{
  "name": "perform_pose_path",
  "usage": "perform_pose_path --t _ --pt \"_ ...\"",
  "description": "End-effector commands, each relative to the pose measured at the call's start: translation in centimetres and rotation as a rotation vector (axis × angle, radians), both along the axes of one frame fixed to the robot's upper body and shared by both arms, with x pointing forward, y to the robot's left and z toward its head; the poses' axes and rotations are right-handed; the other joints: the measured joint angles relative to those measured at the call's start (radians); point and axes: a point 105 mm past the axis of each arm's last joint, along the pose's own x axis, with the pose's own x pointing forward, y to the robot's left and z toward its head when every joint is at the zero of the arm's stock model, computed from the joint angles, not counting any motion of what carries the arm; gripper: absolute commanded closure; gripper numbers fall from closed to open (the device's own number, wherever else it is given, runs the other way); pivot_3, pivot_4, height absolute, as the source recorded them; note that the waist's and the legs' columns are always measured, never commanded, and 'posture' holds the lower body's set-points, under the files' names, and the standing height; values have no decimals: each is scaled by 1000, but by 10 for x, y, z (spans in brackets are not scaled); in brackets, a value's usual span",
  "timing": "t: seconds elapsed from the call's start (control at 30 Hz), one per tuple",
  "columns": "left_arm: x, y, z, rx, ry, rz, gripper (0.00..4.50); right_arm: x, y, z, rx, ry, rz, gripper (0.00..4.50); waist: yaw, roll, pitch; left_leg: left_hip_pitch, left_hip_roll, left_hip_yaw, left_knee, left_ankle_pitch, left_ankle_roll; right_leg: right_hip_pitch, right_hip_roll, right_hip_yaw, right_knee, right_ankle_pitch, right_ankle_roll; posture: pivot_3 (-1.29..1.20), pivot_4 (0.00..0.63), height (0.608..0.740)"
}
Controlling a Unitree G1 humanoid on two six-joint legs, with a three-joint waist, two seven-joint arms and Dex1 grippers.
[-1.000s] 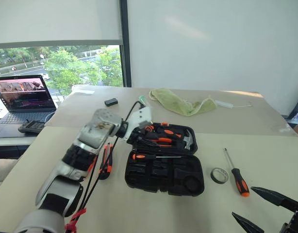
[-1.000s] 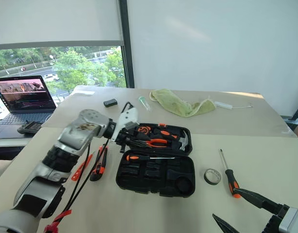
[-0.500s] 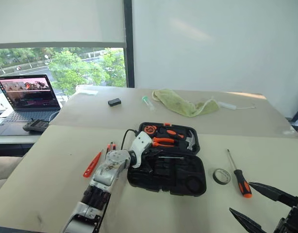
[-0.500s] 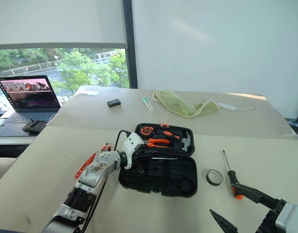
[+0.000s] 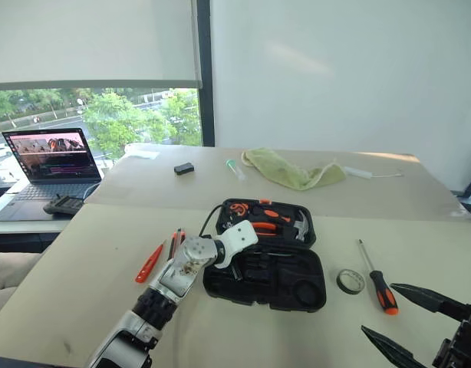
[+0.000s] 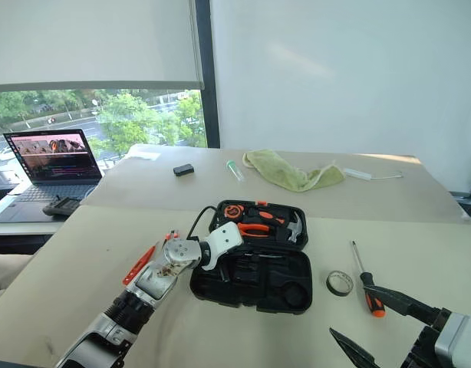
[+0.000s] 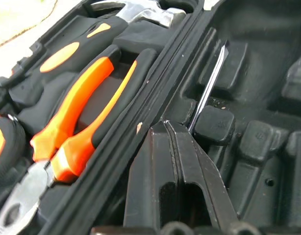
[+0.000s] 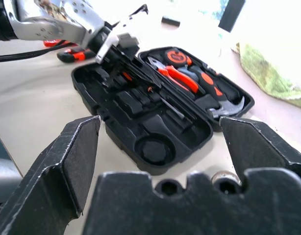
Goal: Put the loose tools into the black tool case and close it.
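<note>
Tabletop: left end effector [image 7: 172,128] reaches, shut, into tool case [image 5: 297,287].

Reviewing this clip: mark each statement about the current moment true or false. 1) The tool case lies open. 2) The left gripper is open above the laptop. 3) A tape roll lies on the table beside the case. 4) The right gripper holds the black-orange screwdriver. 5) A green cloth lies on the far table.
1) True: the black tool case lies open, with pliers and a hammer in its far half.
2) False: the left gripper is shut, down inside the case beside a screwdriver shaft; the laptop is far off.
3) True: the tape roll lies right of the case.
4) False: the right gripper is open and empty; the black-orange screwdriver lies on the table.
5) True: the green cloth.
</note>
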Motion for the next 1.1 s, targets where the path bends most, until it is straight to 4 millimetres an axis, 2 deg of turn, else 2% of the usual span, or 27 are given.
perform_pose_path --t 0.03,0.1,0.17,0.27,0.3,0.37,0.4,0.5,0.57,0.6,0.63,0.77,0.87,0.93,1.07,1.1 --pt "-10 0 32 -241 40 -31 4459 7 3 -1 13 6 0 0 -3 1 2 0 0 0 0 0 0 -1 -2 0 1 0 1 0 150 740" --pt "-20 10 55 -333 44 -64 4459 16 -1 -5 18 13 -40 0 -6 5 6 -3 0 0 0 0 0 -2 -2 0 2 0 1 0 150 740" --pt "-31 21 69 -396 136 -108 4459 25 -7 -7 33 26 -92 0 -10 0 11 -7 1 0 0 2 -3 -8 -1 0 4 1 0 0 150 740" --pt "-60 47 93 -399 177 -224 3770 46 -21 -21 57 171 -225 0 -26 0 11 -18 0 0 0 4 -6 -19 6 -1 7 6 5 0 150 740" --pt "-71 57 99 -376 197 -262 3317 52 -27 -25 52 226 -270 0 -29 0 11 -18 0 0 0 4 -7 -19 5 0 8 6 4 0 150 740" --pt "-92 71 107 -317 238 -328 2568 64 -49 -32 -126 273 -413 0 -29 2 12 -18 0 0 0 5 -7 -19 3 -1 7 4 2 0 150 740" --pt "-98 74 110 -302 255 -343 2262 67 -56 -34 -179 290 -459 0 -29 2 13 -18 0 0 0 4 -7 -19 4 -2 7 3 -1 0 150 740" --pt "-120 87 113 -235 296 -379 1194 75 -60 -44 -98 462 -450 0 -17 0 15 -18 -1 -1 0 3 -4 -17 7 -3 4 0 -3 0 150 740" --pt "-132 94 113 -192 319 -382 647 85 -71 -49 -73 532 -509 0 -16 -3 17 -18 -1 0 0 3 -4 -16 9 -1 2 1 -3 0 150 740" --pt "-136 97 112 -176 325 -375 237 90 -76 -53 -78 555 -542 0 -19 -6 19 -18 -2 0 0 3 -3 -16 10 -1 2 1 -3 0 150 740" --pt "-141 99 110 -162 330 -370 47 93 -82 -56 -85 579 -574 0 -20 -7 20 -18 -1 1 1 3 -4 -16 12 0 2 1 -3 0 150 740" --pt "-149 101 108 -162 322 -331 47 109 -87 -68 -58 662 -622 0 -21 -7 21 -19 -1 1 1 3 -4 -17 13 1 2 1 -3 0 150 740" --pt "-151 98 106 -159 294 -309 0 117 -93 -78 -89 705 -657 702 -26 -7 21 -19 -1 2 1 4 -4 -17 14 1 2 2 -2 0 150 740" --pt "-151 95 108 -179 277 -295 0 119 -93 -82 -104 720 -651 1472 -22 -7 21 -20 -1 2 0 4 -4 -17 14 0 2 3 -1 0 150 740" --pt "-151 92 109 -199 261 -275 0 122 -93 -84 -133 718 -644 2574 -26 -6 21 -20 -1 2 0 4 -4 -18 15 1 2 6 4 0 150 740" --pt "-152 91 110 -204 259 -272 0 122 -94 -84 -139 710 -648 3083 -26 -6 21 -19 -1 2 0 4 -4 -17 15 1 2 6 4 0 150 740"
